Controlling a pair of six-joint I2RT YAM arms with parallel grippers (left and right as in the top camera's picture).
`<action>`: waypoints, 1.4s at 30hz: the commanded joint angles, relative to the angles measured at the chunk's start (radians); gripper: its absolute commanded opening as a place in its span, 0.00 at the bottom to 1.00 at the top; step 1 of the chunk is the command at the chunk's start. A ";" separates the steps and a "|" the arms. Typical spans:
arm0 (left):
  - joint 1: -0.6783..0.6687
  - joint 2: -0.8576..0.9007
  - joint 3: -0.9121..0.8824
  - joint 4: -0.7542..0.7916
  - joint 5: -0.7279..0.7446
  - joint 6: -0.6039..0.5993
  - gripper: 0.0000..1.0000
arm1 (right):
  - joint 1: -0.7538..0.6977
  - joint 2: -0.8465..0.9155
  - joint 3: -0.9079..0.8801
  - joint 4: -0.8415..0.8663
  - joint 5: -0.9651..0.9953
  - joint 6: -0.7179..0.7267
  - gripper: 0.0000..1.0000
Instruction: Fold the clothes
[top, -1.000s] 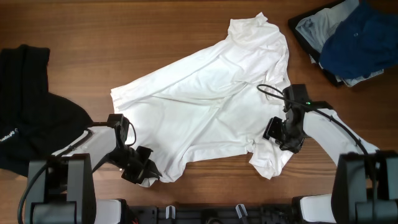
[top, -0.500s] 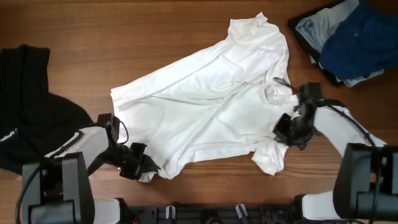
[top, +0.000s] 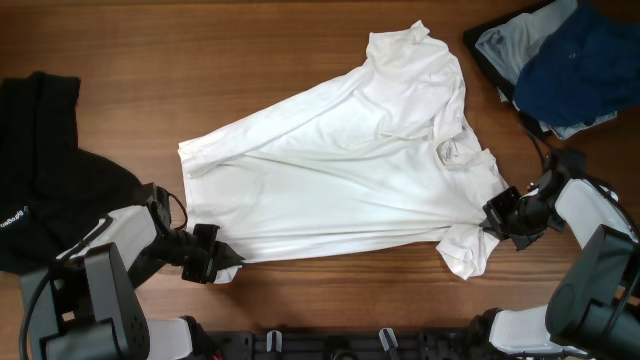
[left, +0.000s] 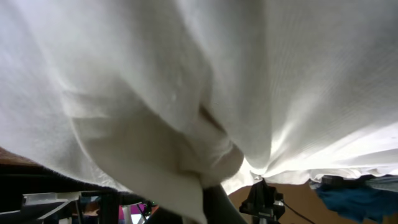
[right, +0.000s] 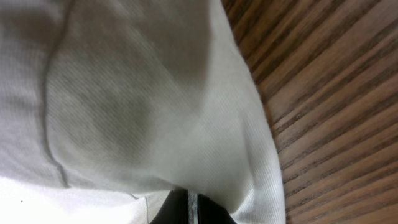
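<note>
The white T-shirt lies spread and pulled taut across the middle of the wooden table. My left gripper is shut on its lower left hem corner. At the shirt's right edge my right gripper is shut on the fabric, above a bunched flap. White cloth fills the left wrist view and drapes over the left gripper. The right wrist view shows shirt fabric covering the right gripper, whose dark fingers stand close together.
A black garment lies heaped at the left edge. At the back right corner a dark blue garment and a pale grey-blue one are piled together. Bare wood shows to the right of the shirt.
The right gripper has shut on the shirt's right edge and drawn it to the right. The left gripper has pulled the hem corner leftward. The shirt now lies flatter and wider.
</note>
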 joint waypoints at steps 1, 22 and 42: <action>0.035 0.061 -0.038 0.021 -0.231 0.021 0.04 | -0.024 0.037 -0.011 -0.002 0.159 0.026 0.04; 0.035 0.019 -0.037 0.038 -0.227 0.024 0.04 | 0.314 -0.109 0.250 -0.241 0.277 0.035 0.67; 0.035 0.019 -0.037 0.147 -0.234 0.074 0.39 | 0.563 -0.113 0.025 -0.399 -0.024 -0.003 0.85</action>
